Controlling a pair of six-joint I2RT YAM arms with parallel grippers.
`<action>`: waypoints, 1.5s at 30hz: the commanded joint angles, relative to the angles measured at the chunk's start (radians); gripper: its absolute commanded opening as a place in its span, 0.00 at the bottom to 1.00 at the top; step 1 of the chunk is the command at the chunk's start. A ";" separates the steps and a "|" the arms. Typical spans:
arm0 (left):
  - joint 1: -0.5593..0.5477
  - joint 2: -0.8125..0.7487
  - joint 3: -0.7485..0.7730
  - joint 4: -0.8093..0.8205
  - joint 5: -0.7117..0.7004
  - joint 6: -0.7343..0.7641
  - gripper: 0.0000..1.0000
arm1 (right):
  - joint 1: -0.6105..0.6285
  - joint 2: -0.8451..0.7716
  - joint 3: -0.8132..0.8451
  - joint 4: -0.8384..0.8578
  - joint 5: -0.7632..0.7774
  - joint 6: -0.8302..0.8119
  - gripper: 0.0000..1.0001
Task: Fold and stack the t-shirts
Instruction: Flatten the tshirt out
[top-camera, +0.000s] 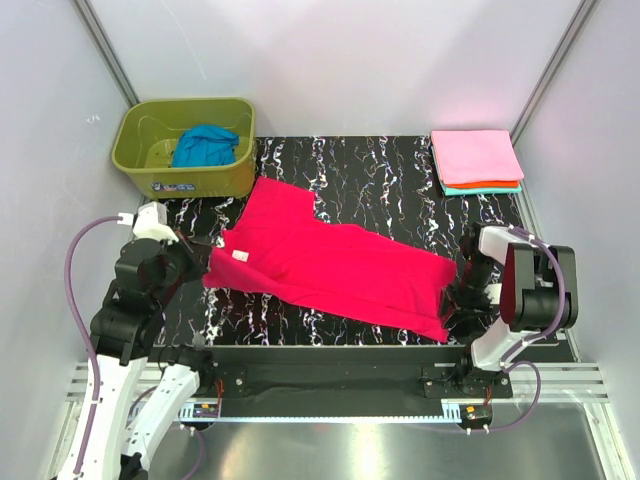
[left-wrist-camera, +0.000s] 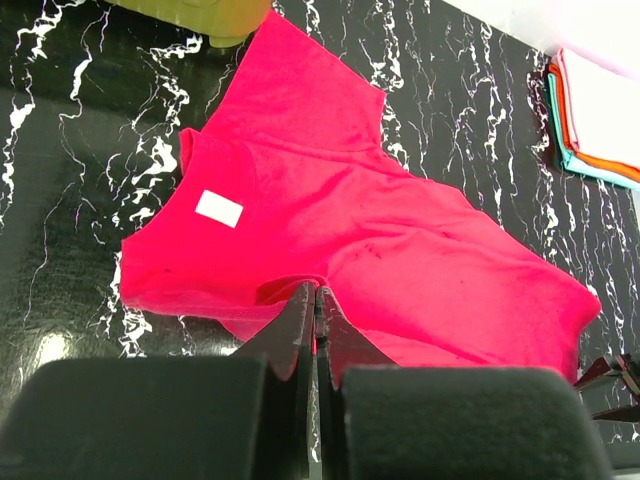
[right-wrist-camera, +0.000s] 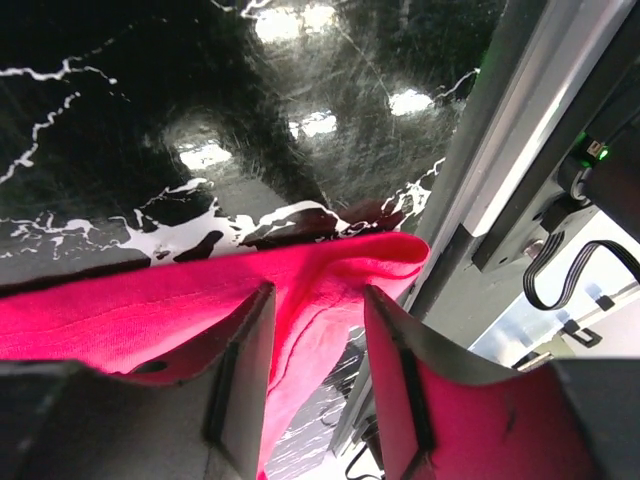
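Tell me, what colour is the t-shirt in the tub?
The t-shirt is blue, clearest in the top external view.

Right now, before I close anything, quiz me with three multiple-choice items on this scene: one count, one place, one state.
1. How many t-shirts are in the folded stack? A two; B three; C five.
2. Where is the blue t-shirt? A on that stack; B under that stack; C in the green tub.
3. How does the right gripper stand? A open around the red t-shirt edge; B shut, empty; C shut on the blue t-shirt.
Key: 1 B, pink, orange and teal layers show; 2 C, it lies bunched inside; 3 A, the wrist view shows red cloth between parted fingers.
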 joint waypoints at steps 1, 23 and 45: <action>0.001 0.000 0.008 0.067 0.023 0.002 0.00 | -0.004 -0.002 0.009 -0.013 0.036 0.022 0.39; 0.001 0.329 0.782 0.154 0.025 -0.035 0.00 | -0.006 -0.484 1.024 -0.093 0.352 -0.634 0.00; 0.003 0.415 0.900 0.175 0.002 -0.025 0.00 | -0.006 -0.632 1.019 0.239 0.209 -0.803 0.00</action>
